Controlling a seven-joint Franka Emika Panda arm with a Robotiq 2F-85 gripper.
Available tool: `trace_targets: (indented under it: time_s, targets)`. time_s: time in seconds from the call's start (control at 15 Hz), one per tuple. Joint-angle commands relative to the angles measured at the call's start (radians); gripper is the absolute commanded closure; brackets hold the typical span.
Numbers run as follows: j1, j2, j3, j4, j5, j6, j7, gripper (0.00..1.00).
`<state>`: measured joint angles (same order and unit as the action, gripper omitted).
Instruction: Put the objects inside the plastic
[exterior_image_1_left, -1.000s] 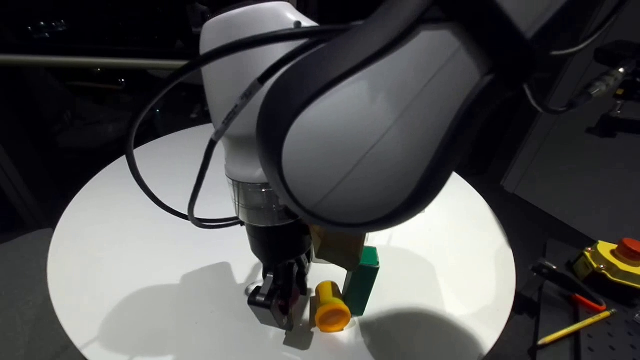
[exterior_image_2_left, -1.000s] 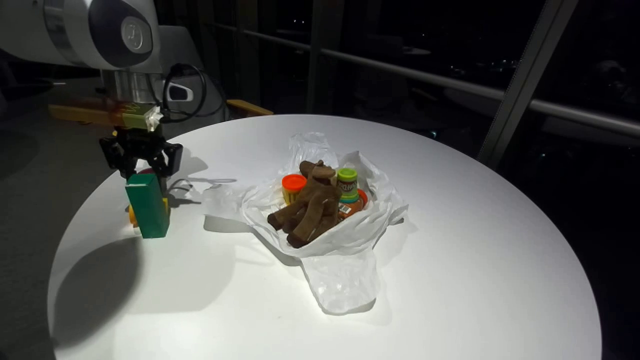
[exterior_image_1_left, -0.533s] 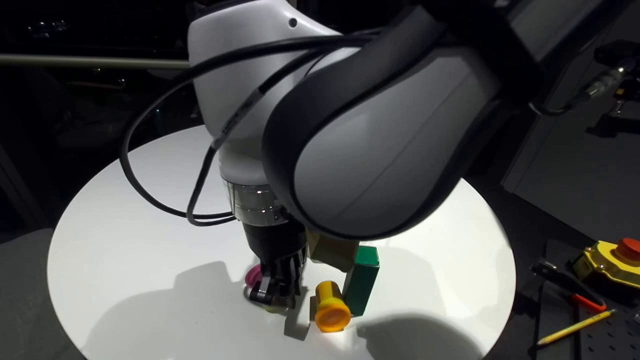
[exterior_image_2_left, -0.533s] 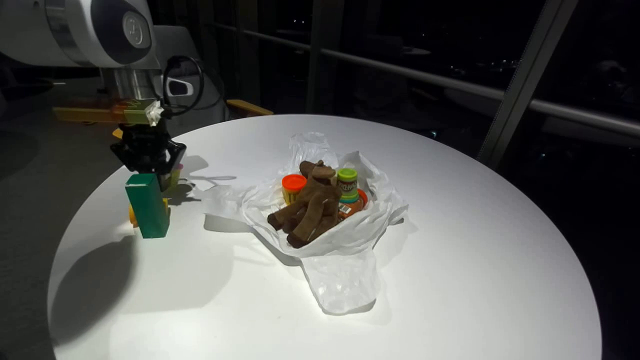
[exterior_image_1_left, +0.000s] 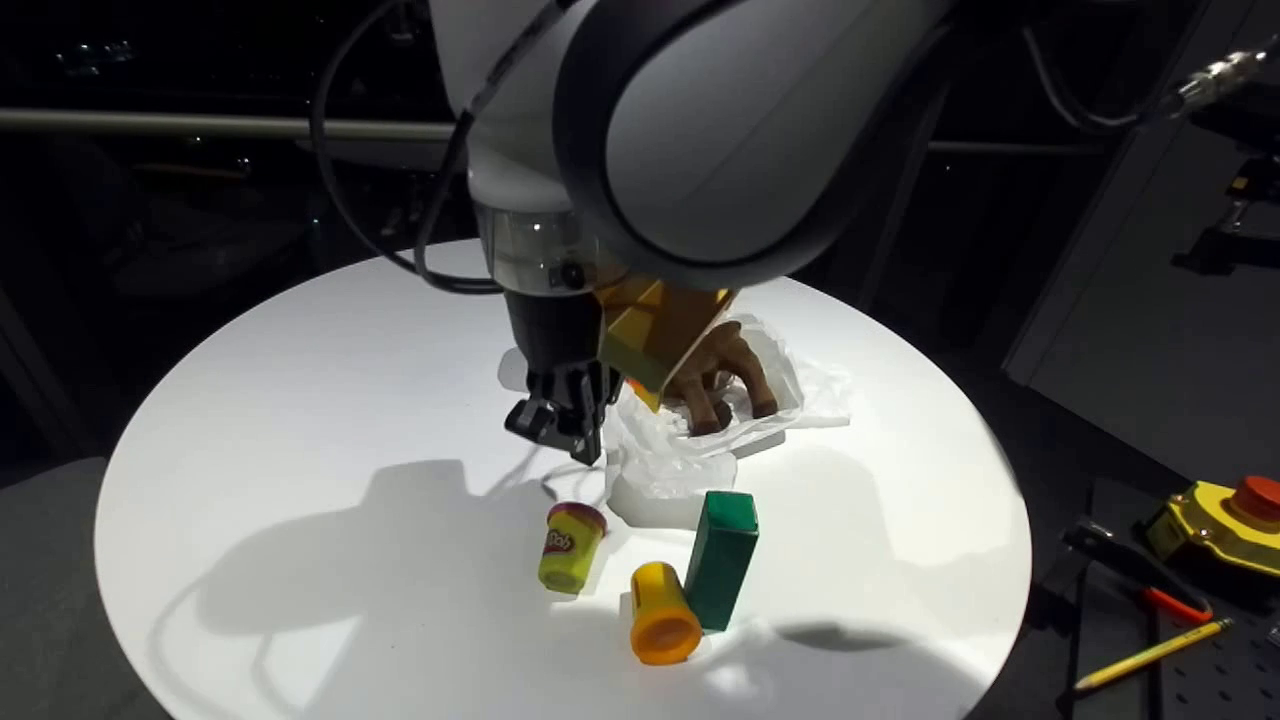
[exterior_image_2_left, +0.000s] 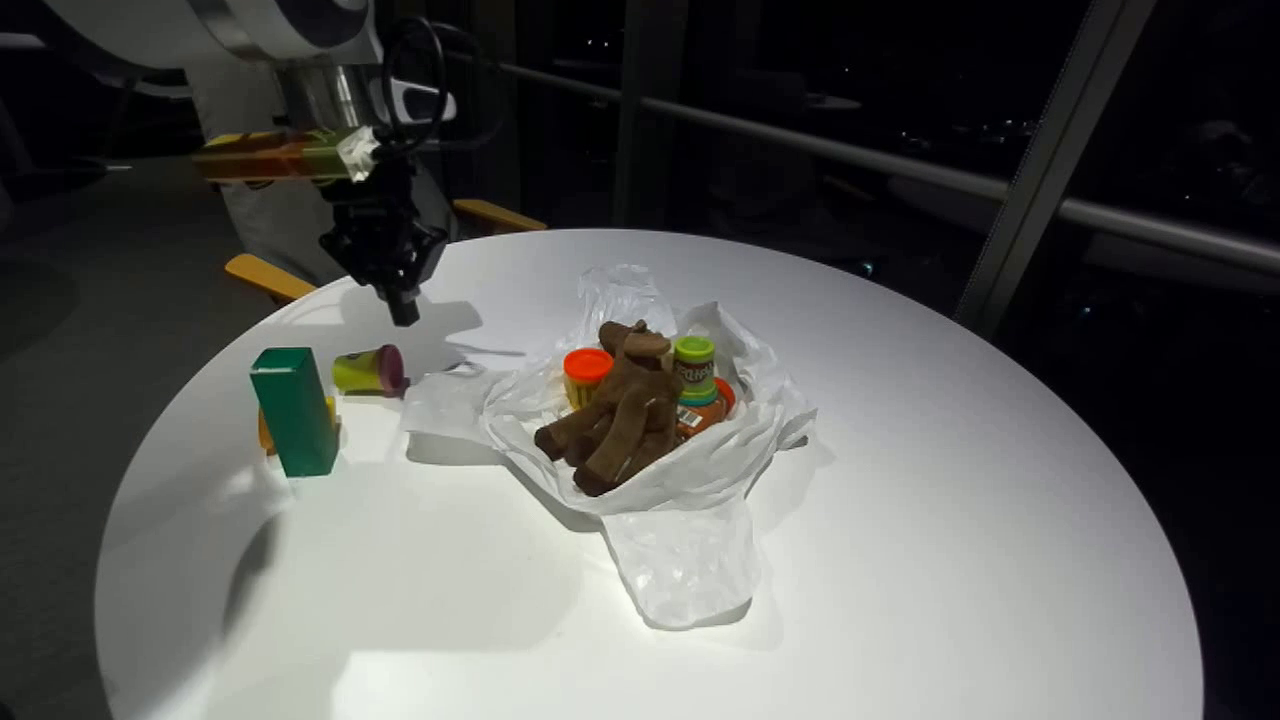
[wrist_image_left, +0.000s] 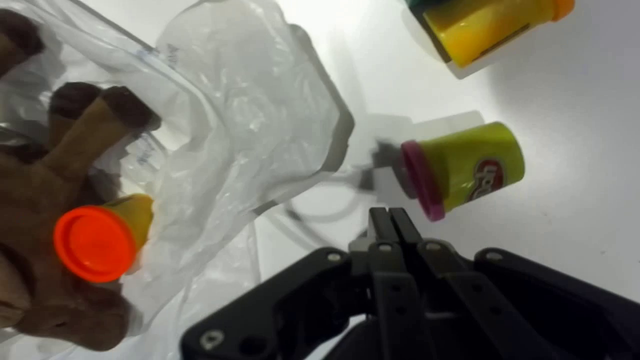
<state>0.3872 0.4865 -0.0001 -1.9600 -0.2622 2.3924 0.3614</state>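
While the room (exterior_image_2_left: 60, 320) lies dark, a pale rail (exterior_image_2_left: 820, 146) running along black windows (exterior_image_2_left: 780, 55) on the far side, the round white desk (exterior_image_2_left: 950, 520) is brightly lit and crossed by broad shadows (exterior_image_2_left: 430, 570). Wooden armrests (exterior_image_2_left: 268, 278) show past its far left edge; a yellow box (exterior_image_1_left: 1205, 525) with a red button (exterior_image_1_left: 1258, 498) and a pencil (exterior_image_1_left: 1150, 657) lie beyond its right edge in an exterior view. Spread open on the desk, the plastic bag (exterior_image_2_left: 690, 570) holds a brown plush (exterior_image_2_left: 630, 415), an orange-lidded jar (exterior_image_2_left: 587, 376) and a green-lidded jar (exterior_image_2_left: 696, 370). Just left of it, a magenta-lidded jar (exterior_image_2_left: 362, 372) lies on its side; nearer, a green block (exterior_image_2_left: 297, 412) stands on end, screening much of a yellow jar (exterior_image_2_left: 265, 431). An amber wrist casing (exterior_image_1_left: 650, 330) covers part of the bag in an exterior view. The pincer (wrist_image_left: 389, 215) hangs above the desk, fingers (wrist_image_left: 379, 225) together, gripping nothing.
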Motion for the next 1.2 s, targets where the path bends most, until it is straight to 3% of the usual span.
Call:
trace_targets:
  time_s: [0.0,0.13,0.2,0.27,0.53,0.87,1.13]
  targets:
    - [-0.004,-0.043,-0.019,0.016,-0.036,-0.052,0.077,0.93]
    - [-0.011,-0.046,-0.015,0.026,-0.031,-0.056,0.095,0.93]
    - [-0.014,-0.042,-0.008,0.033,-0.020,-0.054,0.101,0.70]
    - [-0.011,-0.038,-0.005,0.038,-0.020,-0.051,0.109,0.69]
    - [0.009,-0.009,-0.003,0.055,0.000,-0.034,0.232,0.39]
    - [-0.002,0.056,0.034,0.078,0.119,0.041,0.401,0.02]
    - [-0.026,0.109,0.040,0.093,0.241,0.143,0.454,0.00]
